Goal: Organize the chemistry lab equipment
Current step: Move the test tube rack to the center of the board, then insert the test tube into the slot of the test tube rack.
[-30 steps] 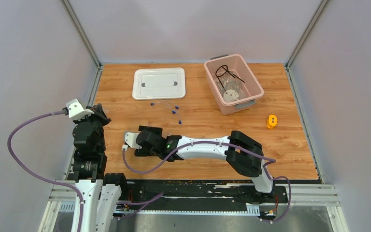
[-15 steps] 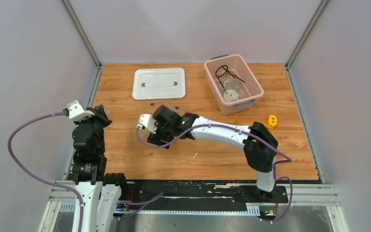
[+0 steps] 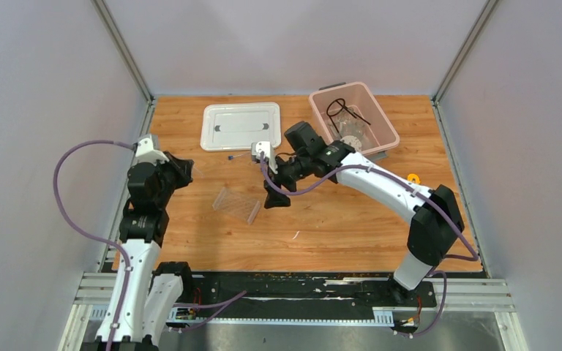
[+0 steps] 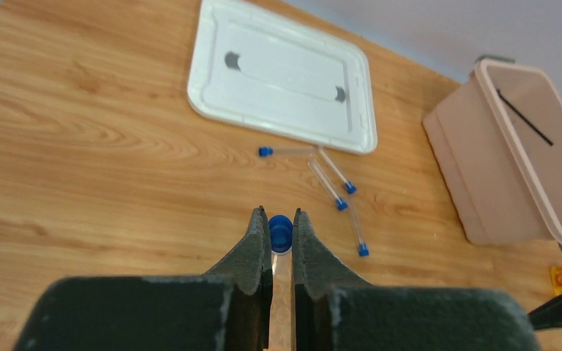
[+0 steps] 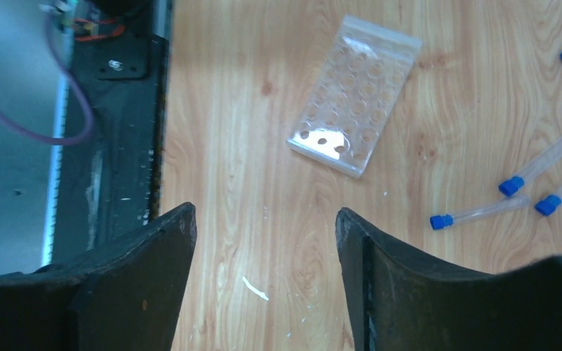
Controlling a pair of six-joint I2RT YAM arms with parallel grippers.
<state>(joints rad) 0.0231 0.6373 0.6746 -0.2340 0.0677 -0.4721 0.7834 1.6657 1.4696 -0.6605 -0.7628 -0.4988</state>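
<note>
My left gripper [image 4: 278, 213] is shut on a clear blue-capped tube [image 4: 280, 232], held above the wood on the left [image 3: 186, 168]. Several more blue-capped tubes [image 4: 327, 186] lie loose in front of the white lid [image 4: 282, 73]; the right wrist view shows them too [image 5: 479, 213]. The clear tube rack [image 3: 236, 205] lies flat mid-table, also in the right wrist view [image 5: 355, 95]. My right gripper [image 3: 272, 196] hangs open just right of the rack, nothing between its fingers [image 5: 263, 219]. The black wire tripod [image 3: 340, 108] and a bagged white disc [image 3: 350, 142] sit in the pink bin [image 3: 389, 126].
The pink bin [image 4: 476, 175] stands at the back right and the white lid [image 3: 241, 126] at the back centre. A small orange object [image 3: 412, 178] peeks out behind my right forearm. A white scrap [image 5: 255, 288] lies on the wood, and the black base rail [image 5: 121, 131] borders the near edge.
My right arm swung from the near left toward the back centre, and the tube rack now shows on the table. The left arm reached farther out with its tube.
</note>
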